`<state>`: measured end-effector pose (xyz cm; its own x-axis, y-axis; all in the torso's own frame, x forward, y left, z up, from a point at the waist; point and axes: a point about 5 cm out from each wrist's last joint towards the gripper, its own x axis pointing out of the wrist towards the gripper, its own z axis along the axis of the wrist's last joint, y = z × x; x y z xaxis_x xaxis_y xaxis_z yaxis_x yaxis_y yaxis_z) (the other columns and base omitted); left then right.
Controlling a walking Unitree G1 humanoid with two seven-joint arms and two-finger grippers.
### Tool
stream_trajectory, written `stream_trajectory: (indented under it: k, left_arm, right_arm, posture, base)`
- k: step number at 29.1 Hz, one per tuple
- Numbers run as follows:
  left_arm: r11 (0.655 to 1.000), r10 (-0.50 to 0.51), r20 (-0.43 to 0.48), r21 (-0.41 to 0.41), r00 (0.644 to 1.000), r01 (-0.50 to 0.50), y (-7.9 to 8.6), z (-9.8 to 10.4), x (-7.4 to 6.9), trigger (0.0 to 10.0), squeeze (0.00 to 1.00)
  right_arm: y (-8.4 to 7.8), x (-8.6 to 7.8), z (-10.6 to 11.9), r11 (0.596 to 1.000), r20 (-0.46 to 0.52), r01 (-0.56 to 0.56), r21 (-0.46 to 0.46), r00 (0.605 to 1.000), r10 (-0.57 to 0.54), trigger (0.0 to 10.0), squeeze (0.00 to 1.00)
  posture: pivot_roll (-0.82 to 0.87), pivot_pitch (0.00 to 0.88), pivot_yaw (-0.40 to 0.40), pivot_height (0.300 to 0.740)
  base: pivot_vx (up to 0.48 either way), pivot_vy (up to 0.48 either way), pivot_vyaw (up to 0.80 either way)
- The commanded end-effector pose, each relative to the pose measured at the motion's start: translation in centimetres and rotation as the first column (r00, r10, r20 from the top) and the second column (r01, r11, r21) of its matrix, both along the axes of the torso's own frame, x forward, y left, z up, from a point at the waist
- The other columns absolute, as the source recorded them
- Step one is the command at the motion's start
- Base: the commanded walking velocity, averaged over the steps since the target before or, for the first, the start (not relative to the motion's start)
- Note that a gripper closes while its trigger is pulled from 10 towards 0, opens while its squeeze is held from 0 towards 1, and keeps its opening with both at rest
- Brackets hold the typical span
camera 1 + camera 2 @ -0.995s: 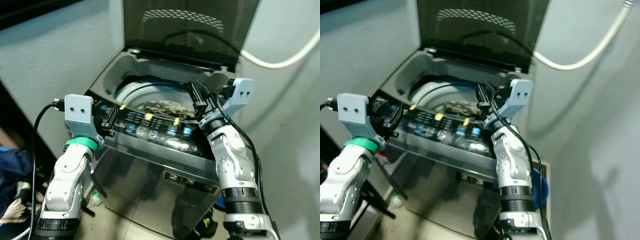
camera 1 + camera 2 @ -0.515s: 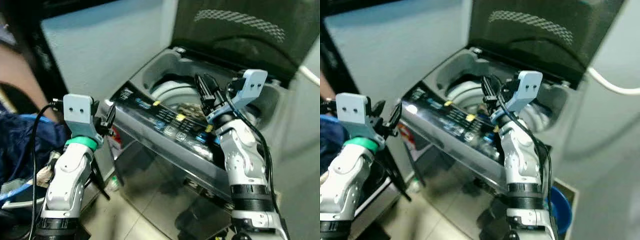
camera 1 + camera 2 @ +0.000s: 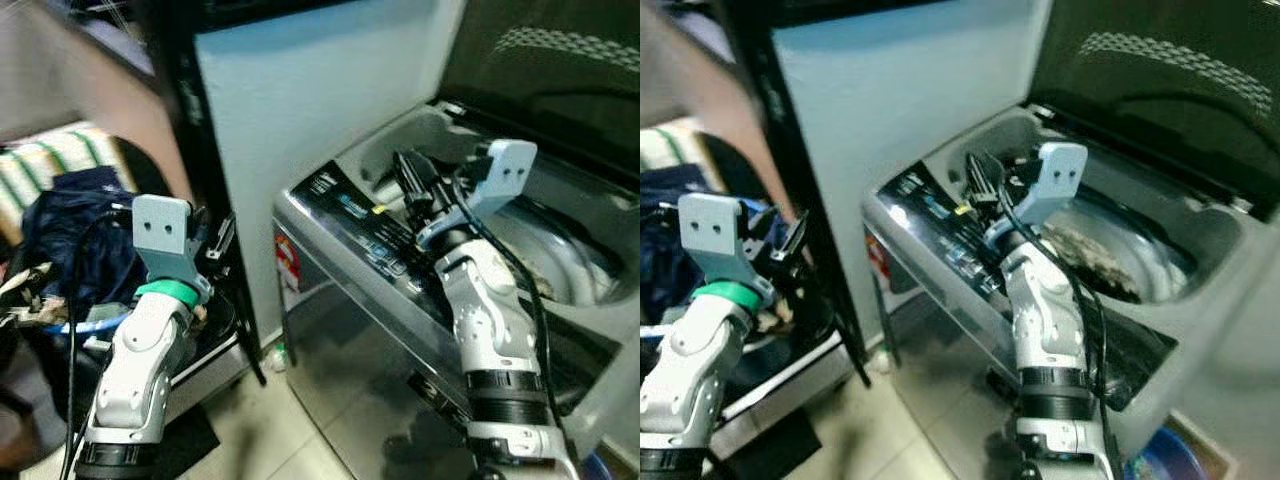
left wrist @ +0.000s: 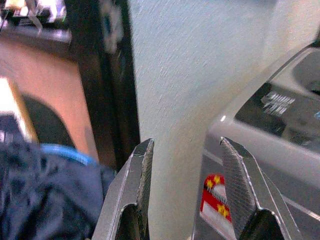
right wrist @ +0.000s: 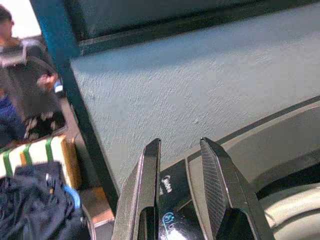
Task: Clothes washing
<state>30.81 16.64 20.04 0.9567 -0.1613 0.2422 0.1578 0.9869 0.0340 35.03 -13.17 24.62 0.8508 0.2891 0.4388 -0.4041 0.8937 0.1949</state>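
A grey top-loading washing machine [image 3: 370, 340] stands on my right with its dark lid [image 3: 1160, 80] raised. A mottled garment [image 3: 1095, 262] lies in the drum. Dark blue clothes [image 3: 70, 235] are heaped low on my left, also in the left wrist view [image 4: 45, 200]. My left gripper [image 3: 215, 238] is held out between the heap and the washer, open and empty [image 4: 187, 145]. My right gripper [image 3: 412, 178] hovers over the washer's control panel [image 3: 372, 225], open with nothing between its fingers [image 5: 181, 142].
A pale blue wall panel [image 3: 320, 100] with a black post [image 3: 190, 150] rises between the heap and the washer. A green-striped white item [image 5: 35, 155] sits behind the clothes. A person [image 5: 22, 50] stands far off. A blue tub [image 3: 1165, 465] sits on the floor.
The camera has swung left, so the washer now sits at the right and the blue clothes heap has come into view. Both arms keep the same raised pose.
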Motion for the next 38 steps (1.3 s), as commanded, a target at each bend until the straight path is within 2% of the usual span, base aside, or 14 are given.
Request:
stream_trajectory:
  k: [1,18,19,21,23,32,38]
  left_arm:
    - [1.000,-0.002,-0.013,0.001,1.000,0.002,-0.1,-0.3,0.0,10.0,0.00]
    - [1.000,-0.004,-0.008,-0.023,1.000,0.004,0.0,-0.1,-0.1,10.0,0.00]
    - [1.000,-0.008,-0.010,-0.030,1.000,0.008,-0.1,-0.1,-0.1,10.0,0.00]
    - [0.999,-0.014,-0.012,-0.040,1.000,0.014,-0.2,-0.2,-0.2,10.0,0.00]
    - [0.999,-0.017,-0.012,-0.043,1.000,0.016,-0.2,-0.2,-0.2,10.0,0.00]
    - [0.999,-0.023,-0.011,-0.049,1.000,0.022,-0.4,-0.2,-0.2,10.0,0.00]
    - [0.999,-0.024,-0.004,-0.037,1.000,0.024,-0.4,-0.2,-0.3,10.0,0.00]
  right_arm:
    - [0.2,-0.2,-0.2,1.000,-0.008,-0.010,0.004,1.000,0.010,10.0,0.00]
    - [0.0,-0.3,-0.5,1.000,-0.016,-0.026,-0.009,1.000,0.026,10.0,0.00]
    - [-0.2,-0.3,-0.5,1.000,-0.014,-0.021,0.017,1.000,0.021,10.0,0.00]
    - [-0.7,-0.3,-0.5,0.997,-0.020,-0.009,0.075,1.000,0.011,10.0,0.00]
    - [-0.9,-0.3,-0.5,0.996,-0.022,-0.006,0.086,1.000,0.008,10.0,0.00]
    - [-0.8,-0.5,-0.7,0.996,-0.024,-0.017,0.089,1.000,0.019,10.0,0.00]
    - [-0.8,-0.6,-0.8,0.995,-0.026,-0.028,0.096,0.999,0.030,10.0,0.00]
  posture:
    - [0.04,0.034,-0.006,0.740]
    - [0.04,0.035,-0.006,0.740]
    - [0.04,0.035,-0.006,0.740]
    - [0.03,0.037,-0.013,0.740]
    - [0.03,0.037,-0.013,0.740]
    - [0.03,0.039,-0.015,0.740]
    - [0.03,0.036,-0.018,0.740]
  base:
    - [0.000,0.000,0.80]
    - [0.000,0.000,0.80]
    - [0.000,0.000,0.80]
    - [0.000,0.154,0.00]
    - [0.000,0.307,0.00]
    - [0.000,0.480,0.00]
    - [0.000,0.000,0.00]
